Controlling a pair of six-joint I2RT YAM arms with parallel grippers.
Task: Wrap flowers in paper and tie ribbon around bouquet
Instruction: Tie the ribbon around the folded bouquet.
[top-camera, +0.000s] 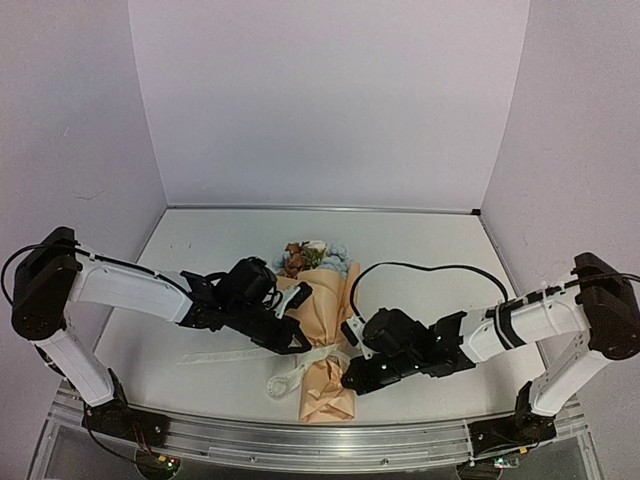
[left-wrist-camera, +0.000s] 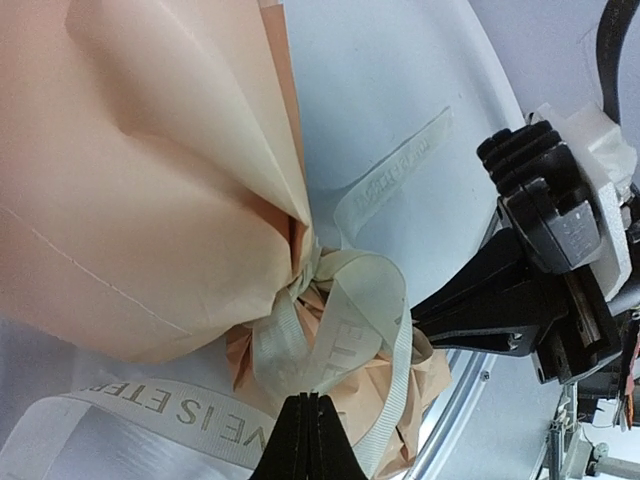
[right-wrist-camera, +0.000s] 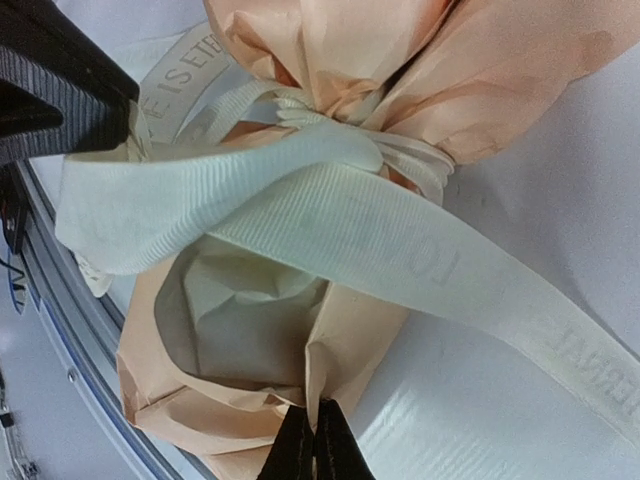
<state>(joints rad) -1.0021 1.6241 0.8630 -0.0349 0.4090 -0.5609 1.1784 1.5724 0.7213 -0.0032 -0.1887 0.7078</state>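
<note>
One bouquet beside table front edge.

Cannot see the stems of the flowers anywhere: wrapped inside the paper; can make out the heads only as small blurred specks from above. Cannot read the ribbon from there either. Loses the bouquet past the top and left edges in the left wrist view, and cuts the ribbon's lettering at the bottom. Shows only the closed tips of the left tool and right tool, at each wrist view's lower edge. Cannot tell whether either pinches anything.
</note>
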